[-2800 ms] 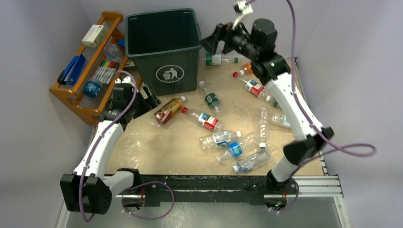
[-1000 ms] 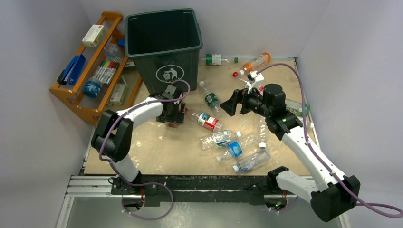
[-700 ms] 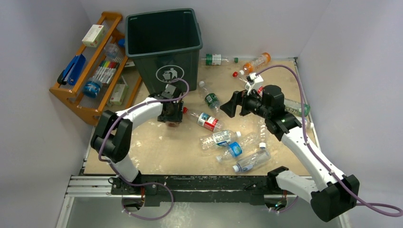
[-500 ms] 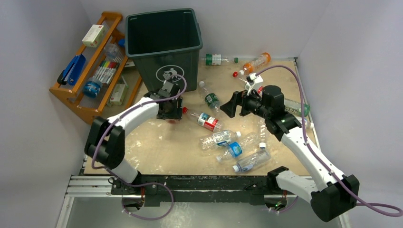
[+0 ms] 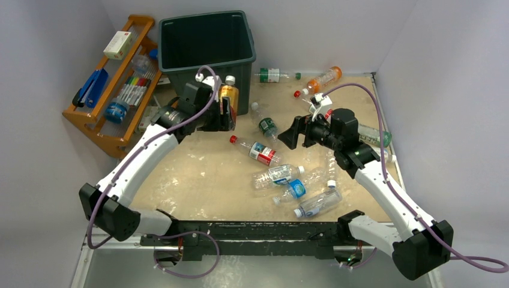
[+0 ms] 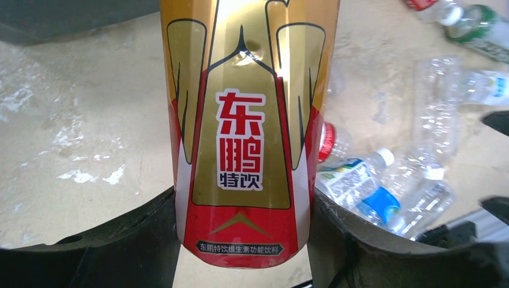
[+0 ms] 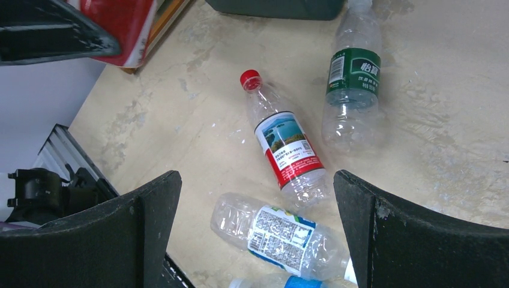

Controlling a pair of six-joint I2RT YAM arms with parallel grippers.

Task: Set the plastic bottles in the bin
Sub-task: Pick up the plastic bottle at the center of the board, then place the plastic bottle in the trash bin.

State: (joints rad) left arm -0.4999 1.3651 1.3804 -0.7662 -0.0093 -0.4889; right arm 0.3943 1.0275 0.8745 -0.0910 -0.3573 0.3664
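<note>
1. The gold-and-red bottle [image 6: 243,138] is standing upright in the air, white cap on top. It is hanging just in front of the bin [image 5: 204,39], against its front wall and not yet over the opening.
2. The left tool [image 6: 243,240] is clamping that bottle low on its body, one finger pressing each side of the label. It looks like a firm, centred hold.
3. Doing this step well is looking like a matter of height first. The bottle's base should be rising above the rim before anything is travelling forward, or it risks clipping the front edge and twisting out of the hold.
4. With the grip sitting so low, the tall part is free to swing, so a slow, level carry is looking wiser than a quick one.
5. Release should be coming only once the bottle is hanging well inside the rim line, over the dark interior.
6. Out on the bench [image 5: 198,174], the right tool [image 7: 258,228] is hovering spread wide and gripping nothing. A red-capped bottle [image 7: 285,150] is lying right under it, with a green-labelled bottle [image 7: 353,90] just beside.
7. Many more bottles are lying scattered across the bench, so most of the job is waiting.
</note>
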